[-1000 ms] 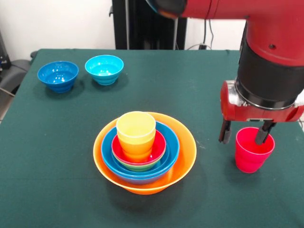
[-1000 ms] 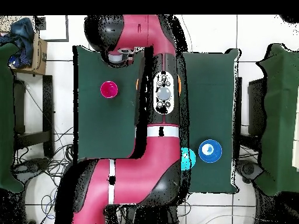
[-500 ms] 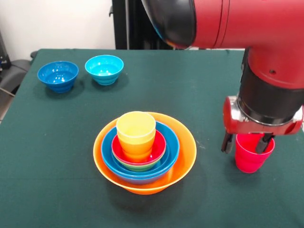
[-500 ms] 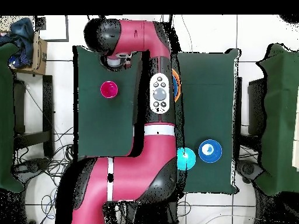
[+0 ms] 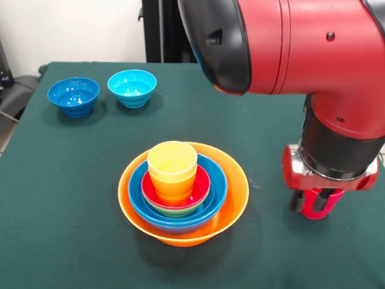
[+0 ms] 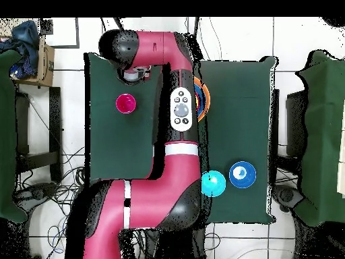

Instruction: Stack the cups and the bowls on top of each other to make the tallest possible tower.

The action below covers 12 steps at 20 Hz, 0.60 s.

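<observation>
from the front, the gripper [image 5: 314, 201] is low in front of the red cup [image 5: 317, 206] on the green bench [image 5: 72, 180], with its fingers down. i cannot tell if it is squeezing the cup yet. the tower [image 5: 183, 191] sits near the middle: a big orange bowl, a blue one, small ones inside, and a yellow cup [image 5: 172, 170] on top. two blue bowls [image 5: 74, 96] stand far back, well apart from it. if the fingers close off-center, i think the cup could tip or slip out, since it looks smooth and shiny.

from above, the arm hides most of the tower [image 6: 203, 96]. the red cup [image 6: 125, 103] shows alone on the bench [image 6: 121, 148] — the gripper looks beside it here, not on it. the blue bowls [image 6: 242, 174] sit at the other end. swinging the cup across, the big arm could bump the tower.
</observation>
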### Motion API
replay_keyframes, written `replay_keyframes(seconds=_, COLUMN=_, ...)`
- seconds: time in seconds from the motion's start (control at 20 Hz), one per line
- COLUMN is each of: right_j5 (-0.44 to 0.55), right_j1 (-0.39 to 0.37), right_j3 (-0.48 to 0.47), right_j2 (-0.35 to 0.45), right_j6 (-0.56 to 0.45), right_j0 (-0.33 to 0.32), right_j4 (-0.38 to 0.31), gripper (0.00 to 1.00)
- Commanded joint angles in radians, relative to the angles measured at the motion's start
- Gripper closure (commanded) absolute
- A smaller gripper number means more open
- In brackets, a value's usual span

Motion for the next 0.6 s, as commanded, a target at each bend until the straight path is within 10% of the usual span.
replay_keyframes(seconds=0.05, right_j5=-0.024, right_j1=0.009, right_j3=0.026, right_j2=0.064, right_j6=-0.143, right_j0=0.005, right_j4=-0.028, gripper=1.0)
replay_keyframes(seconds=0.45, right_j5=0.001, right_j1=-0.005, right_j3=0.03, right_j2=0.072, right_j6=-0.144, right_j0=0.002, right_j4=-0.009, gripper=1.0)
replay_keyframes(seconds=0.5, right_j5=-0.014, right_j1=-0.008, right_j3=0.034, right_j2=0.07, right_j6=-0.13, right_j0=0.003, right_j4=-0.008, gripper=0.0)
replay_keyframes(seconds=0.6, right_j5=-0.034, right_j1=-0.012, right_j3=0.041, right_j2=0.067, right_j6=-0.115, right_j0=0.003, right_j4=-0.006, gripper=0.0)
